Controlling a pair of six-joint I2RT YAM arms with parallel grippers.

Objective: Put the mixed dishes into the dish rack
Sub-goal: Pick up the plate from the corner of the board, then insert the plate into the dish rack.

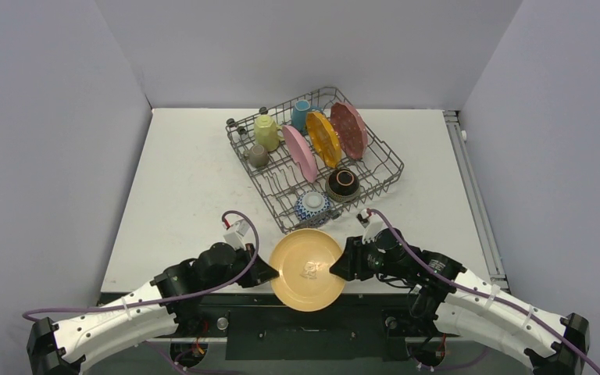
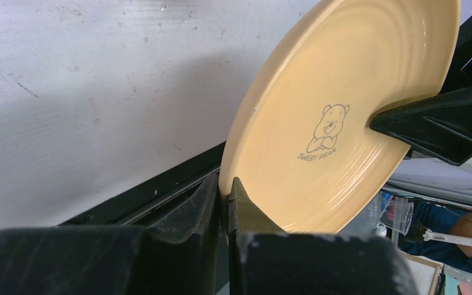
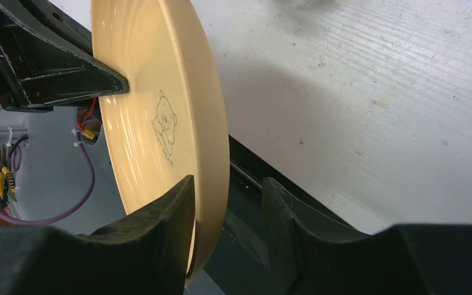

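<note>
Tan plate [image 1: 307, 269] is held over the table's [image 1: 187, 195] near edge, short of the dish rack [image 1: 277, 187]. Left gripper [image 2: 224, 190] is clamped on its rim. Right gripper [image 3: 227, 190] straddles the opposite rim, jaws apart. Risk: if the left lets go before the right bites, the plate drops off the front.

White-shelled left arm [image 1: 109, 324] and right arm [image 1: 500, 312], black joints [image 1: 219, 258] and wedge-shaped fingers [image 3: 153, 246], purple cables [image 3: 91, 172] — looped over wrists

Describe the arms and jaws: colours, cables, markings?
Left arm and right arm match: white shells on the rear links, black joints and wrists. A purple cable runs along each to a small white block above the wrist. Jaws are matte black, tapered wedges.
</note>
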